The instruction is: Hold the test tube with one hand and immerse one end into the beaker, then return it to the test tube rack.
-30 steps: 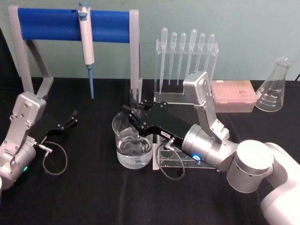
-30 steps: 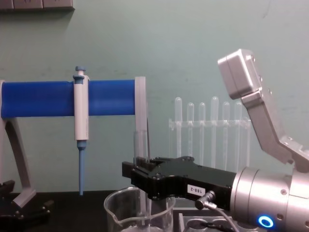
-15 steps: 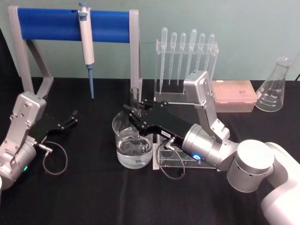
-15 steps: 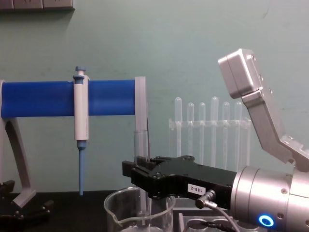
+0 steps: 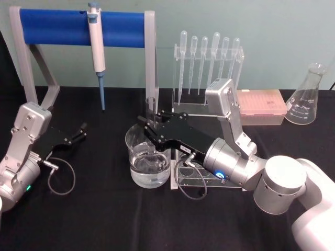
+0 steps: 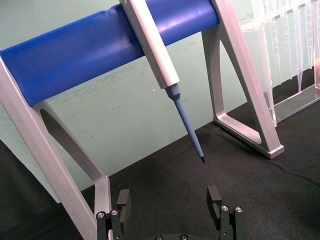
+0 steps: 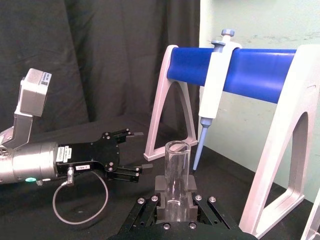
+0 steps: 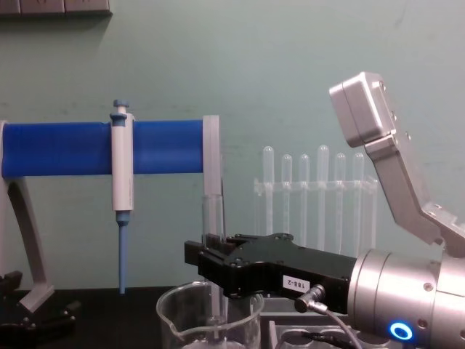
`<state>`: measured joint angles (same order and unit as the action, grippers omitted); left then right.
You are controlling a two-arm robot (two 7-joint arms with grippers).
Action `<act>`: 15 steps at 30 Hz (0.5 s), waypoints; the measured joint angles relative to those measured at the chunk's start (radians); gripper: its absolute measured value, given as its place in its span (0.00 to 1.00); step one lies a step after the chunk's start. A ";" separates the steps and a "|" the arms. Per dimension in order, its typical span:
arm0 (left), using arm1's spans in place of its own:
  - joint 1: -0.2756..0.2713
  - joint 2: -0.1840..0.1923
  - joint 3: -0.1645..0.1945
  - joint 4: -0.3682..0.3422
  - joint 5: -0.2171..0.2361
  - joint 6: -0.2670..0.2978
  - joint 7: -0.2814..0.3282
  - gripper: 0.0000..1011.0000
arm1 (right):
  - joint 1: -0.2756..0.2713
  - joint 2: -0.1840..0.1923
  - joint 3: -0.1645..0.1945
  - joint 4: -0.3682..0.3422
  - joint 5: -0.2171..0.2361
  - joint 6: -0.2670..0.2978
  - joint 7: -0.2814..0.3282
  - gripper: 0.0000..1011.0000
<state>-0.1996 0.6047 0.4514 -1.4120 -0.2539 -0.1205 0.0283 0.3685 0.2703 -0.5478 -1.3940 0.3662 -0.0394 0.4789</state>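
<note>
One test tube (image 5: 151,111) stands upright, clamped between the fingers of the right gripper (image 5: 151,128), directly above the beaker (image 5: 133,167) near the middle of the table. You will find its lower end inside the beaker; whether it touches the water cannot be told. Its open rim rises above the gripper. A clear rack (image 5: 194,181) sits just right of the beaker. The left gripper (image 5: 79,133) rests far left, fingers spread apart
</note>
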 joint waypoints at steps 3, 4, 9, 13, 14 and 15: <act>0.000 0.000 0.000 0.000 0.000 0.000 0.000 0.99 | 0.000 0.000 0.000 0.000 0.000 0.000 0.000 0.22; 0.000 0.000 0.000 0.000 0.000 0.000 0.000 0.99 | 0.000 0.000 0.000 0.000 0.000 0.000 0.000 0.23; 0.000 0.000 0.000 0.000 0.000 0.000 0.000 0.99 | 0.000 0.000 0.000 0.000 0.000 0.000 0.000 0.22; 0.000 0.000 0.000 0.000 0.000 0.000 0.000 0.99 | 0.000 0.000 0.000 0.000 0.000 0.000 0.000 0.22; 0.000 0.000 0.000 0.000 0.000 0.000 0.000 0.99 | 0.000 0.000 0.000 0.000 0.000 0.000 0.000 0.22; 0.000 0.000 0.000 0.000 0.000 0.000 0.000 0.99 | 0.000 0.000 0.000 0.000 0.000 0.000 0.000 0.22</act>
<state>-0.1995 0.6047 0.4514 -1.4120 -0.2539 -0.1205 0.0283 0.3685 0.2704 -0.5479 -1.3940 0.3664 -0.0394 0.4788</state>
